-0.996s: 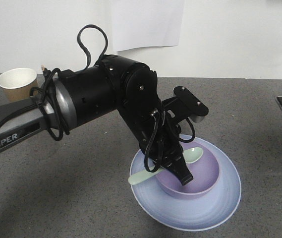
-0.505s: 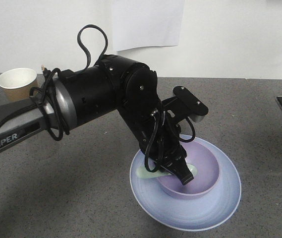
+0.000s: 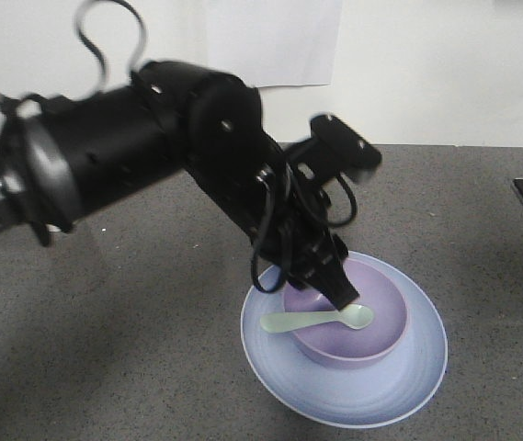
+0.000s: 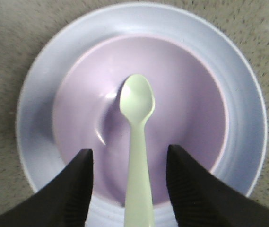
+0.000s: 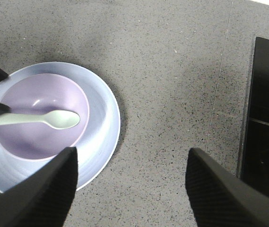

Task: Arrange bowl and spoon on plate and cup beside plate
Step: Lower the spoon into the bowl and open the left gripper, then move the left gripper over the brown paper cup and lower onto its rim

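The spoon (image 4: pixel 137 142) was seen lying across the bowl (image 4: pixel 191 104) on the plate (image 4: pixel 247 85), between the spread, empty fingers of the left gripper (image 4: pixel 129 182). It was judged light, stiff and slippery, best pinched mid-handle. The right gripper (image 5: pixel 129 189) was likewise held wide and empty.

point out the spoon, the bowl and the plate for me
spoon (image 4: pixel 136 97), left wrist view, on its scoop
bowl (image 4: pixel 186 85), left wrist view, on its inner wall
plate (image 5: pixel 107 111), right wrist view, on its rim
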`<state>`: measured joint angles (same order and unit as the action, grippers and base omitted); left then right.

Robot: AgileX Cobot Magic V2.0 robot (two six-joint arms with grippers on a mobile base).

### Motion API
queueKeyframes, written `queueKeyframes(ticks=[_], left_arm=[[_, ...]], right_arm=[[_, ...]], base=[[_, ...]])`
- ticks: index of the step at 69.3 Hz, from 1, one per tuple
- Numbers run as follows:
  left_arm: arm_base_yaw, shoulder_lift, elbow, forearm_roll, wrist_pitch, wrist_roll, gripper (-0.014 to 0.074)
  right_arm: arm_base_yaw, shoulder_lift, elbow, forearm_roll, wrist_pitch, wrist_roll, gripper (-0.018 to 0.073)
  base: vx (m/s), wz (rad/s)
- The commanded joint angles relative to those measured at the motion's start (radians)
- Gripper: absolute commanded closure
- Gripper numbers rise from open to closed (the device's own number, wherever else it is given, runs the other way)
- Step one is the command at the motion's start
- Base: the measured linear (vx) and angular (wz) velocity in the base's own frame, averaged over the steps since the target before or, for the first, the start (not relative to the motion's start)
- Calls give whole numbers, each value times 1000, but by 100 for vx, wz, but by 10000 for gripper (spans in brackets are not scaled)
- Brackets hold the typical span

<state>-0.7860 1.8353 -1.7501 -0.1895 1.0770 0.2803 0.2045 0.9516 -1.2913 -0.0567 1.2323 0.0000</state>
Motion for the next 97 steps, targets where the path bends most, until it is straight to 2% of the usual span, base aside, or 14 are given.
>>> queueKeyframes(ticks=[1, 11, 18, 37, 43, 72, 86, 97], left_arm=[[35, -102, -35, -13, -46, -31, 245], [114, -173, -35, 19, -43, -80, 245], [167, -225, -35, 89, -40, -138, 245], [294, -333, -34, 344, -20, -304, 245], [348, -337, -34, 385, -20, -348, 245], [614, -277, -34, 386, -57, -416, 245], [697, -211, -34, 383, -87, -424, 245], [733, -154, -34, 365, -120, -436, 245]], right_arm=[[-3, -5, -28, -5, -61, 0, 95], [-3, -5, -28, -5, -61, 0, 95], [-3, -5, -28, -5, -61, 0, 95], [-3, -5, -28, -4, -61, 0, 95], [-3, -5, -28, -4, -61, 0, 95], [-3, -5, -28, -4, -60, 0, 95], [-3, -5, -28, -4, -59, 0, 95], [-3, -5, -28, -4, -59, 0, 95]], base=[[0, 0], [0, 0], [0, 0], [0, 0], [0, 0], [0, 0], [0, 0], [0, 0]])
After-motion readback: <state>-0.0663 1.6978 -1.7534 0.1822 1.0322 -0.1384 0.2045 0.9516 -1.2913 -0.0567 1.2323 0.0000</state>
